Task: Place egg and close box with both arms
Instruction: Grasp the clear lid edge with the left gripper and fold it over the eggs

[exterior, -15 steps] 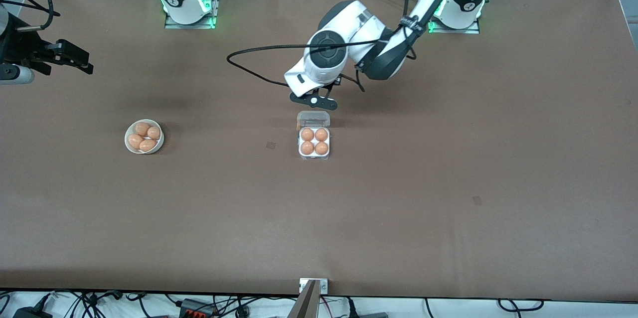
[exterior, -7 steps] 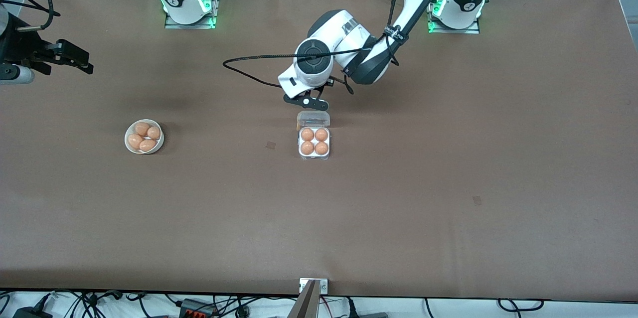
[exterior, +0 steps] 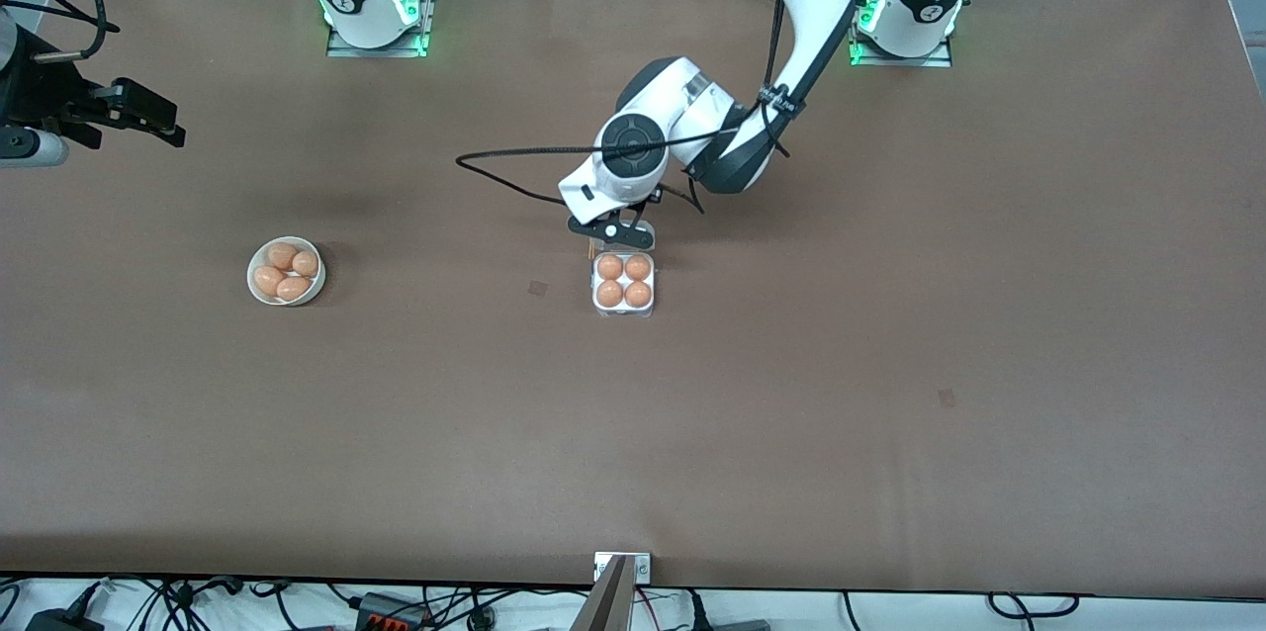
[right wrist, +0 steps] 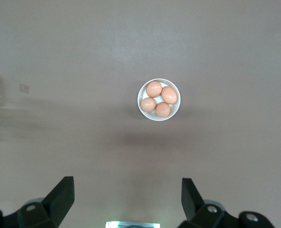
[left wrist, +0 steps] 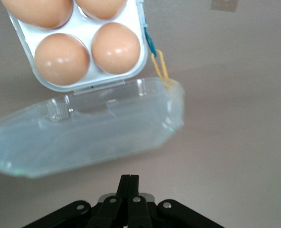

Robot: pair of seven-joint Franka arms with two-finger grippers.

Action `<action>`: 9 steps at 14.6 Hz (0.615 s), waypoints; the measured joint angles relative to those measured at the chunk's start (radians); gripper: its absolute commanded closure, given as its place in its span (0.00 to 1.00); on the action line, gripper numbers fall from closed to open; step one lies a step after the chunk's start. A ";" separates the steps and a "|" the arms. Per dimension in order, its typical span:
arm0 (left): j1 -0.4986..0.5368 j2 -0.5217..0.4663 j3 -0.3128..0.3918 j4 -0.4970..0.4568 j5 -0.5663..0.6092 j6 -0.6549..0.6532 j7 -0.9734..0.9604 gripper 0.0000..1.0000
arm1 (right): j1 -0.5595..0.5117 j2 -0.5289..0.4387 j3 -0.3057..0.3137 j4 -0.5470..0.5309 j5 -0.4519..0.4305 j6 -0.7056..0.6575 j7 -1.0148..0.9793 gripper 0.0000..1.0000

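Left gripper [exterior: 610, 232], fingers pressed together and empty, sits just above the open lid [left wrist: 83, 133] of the box [exterior: 623, 287]. Right gripper [exterior: 129, 112] waits spread at the table [exterior: 890, 315] edge.

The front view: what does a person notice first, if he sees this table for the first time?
First, the box in the middle of the table, its four cells all filled with eggs and its clear lid open. The left gripper, shut and empty, is low over that lid. Toward the right arm's end of the table stands a white bowl with four more eggs, and the right gripper waits, open, high above it.
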 measured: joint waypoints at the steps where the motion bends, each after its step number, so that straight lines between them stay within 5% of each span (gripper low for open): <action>1: 0.004 0.003 0.000 0.001 0.000 0.002 0.000 0.99 | 0.000 0.000 0.000 0.000 0.000 0.000 0.000 0.00; 9: 0.029 0.015 0.001 0.013 0.000 0.002 0.003 0.99 | 0.000 0.000 0.001 0.000 0.000 0.000 0.000 0.00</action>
